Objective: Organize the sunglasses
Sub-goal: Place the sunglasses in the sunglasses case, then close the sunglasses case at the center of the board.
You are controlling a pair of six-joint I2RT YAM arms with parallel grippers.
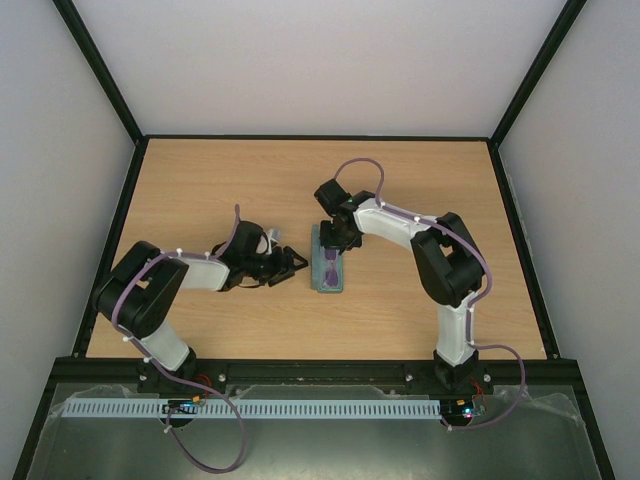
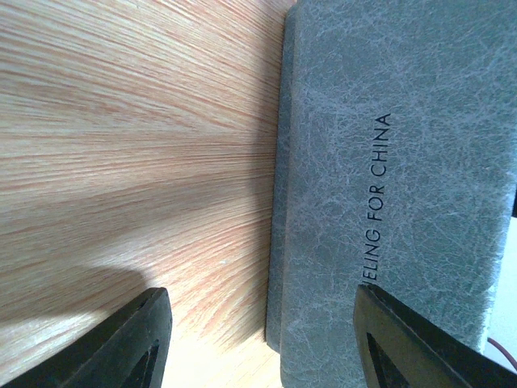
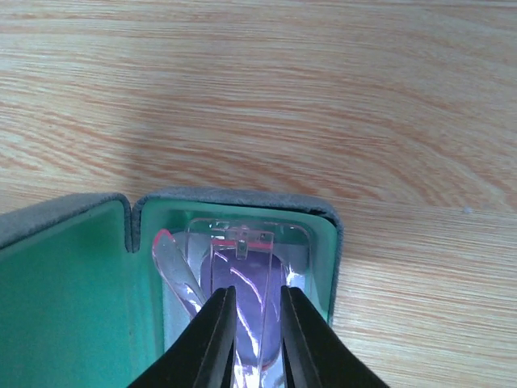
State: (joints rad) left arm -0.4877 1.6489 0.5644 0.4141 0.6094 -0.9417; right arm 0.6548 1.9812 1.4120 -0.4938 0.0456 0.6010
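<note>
Pink sunglasses (image 3: 242, 271), folded, down inside the green-lined case (image 3: 242, 198)! Lie in one half, other half open alongside. On top, the right gripper (image 3: 257, 295): narrows right down, pinches the clear frame between its tips. Case flat on the wooden bench (image 3: 323, 97), near the middle. And the left gripper (image 2: 260, 297)? Gapes wide, low beside the case's grey textured shell, one fingertip over it, the other over bare wood.

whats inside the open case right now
The pink sunglasses, folded, sit inside the case against its teal lining. The right pincer covers their near part, and anything beneath the lenses cannot be seen.
</note>
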